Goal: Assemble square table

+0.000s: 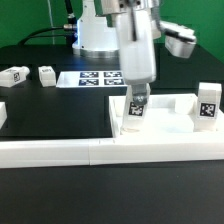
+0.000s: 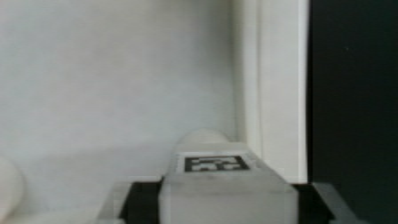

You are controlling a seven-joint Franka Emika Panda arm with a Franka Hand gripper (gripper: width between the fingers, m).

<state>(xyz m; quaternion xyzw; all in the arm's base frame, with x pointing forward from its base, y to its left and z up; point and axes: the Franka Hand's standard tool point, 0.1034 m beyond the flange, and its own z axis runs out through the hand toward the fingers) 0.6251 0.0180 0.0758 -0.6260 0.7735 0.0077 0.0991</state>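
Observation:
The square table's top (image 1: 165, 124) is a shallow white slab with raised edges lying against the white border bars. My gripper (image 1: 137, 106) is shut on a short white leg (image 1: 136, 108) with a black-and-white tag, holding it upright over the slab's corner on the exterior view's left. In the wrist view the leg (image 2: 217, 178) sits between my two black fingers (image 2: 146, 202), right above the slab (image 2: 125, 80) and close to its edge. A small rounded bump (image 2: 210, 138) shows just beyond the leg. A second tagged leg (image 1: 208, 102) stands upright at the slab's other end.
Two more tagged legs (image 1: 15, 75) (image 1: 47, 74) lie on the black table at the exterior view's far left. The marker board (image 1: 95, 78) lies behind the slab, in front of the robot's base (image 1: 97, 35). Long white border bars (image 1: 100, 150) run along the front.

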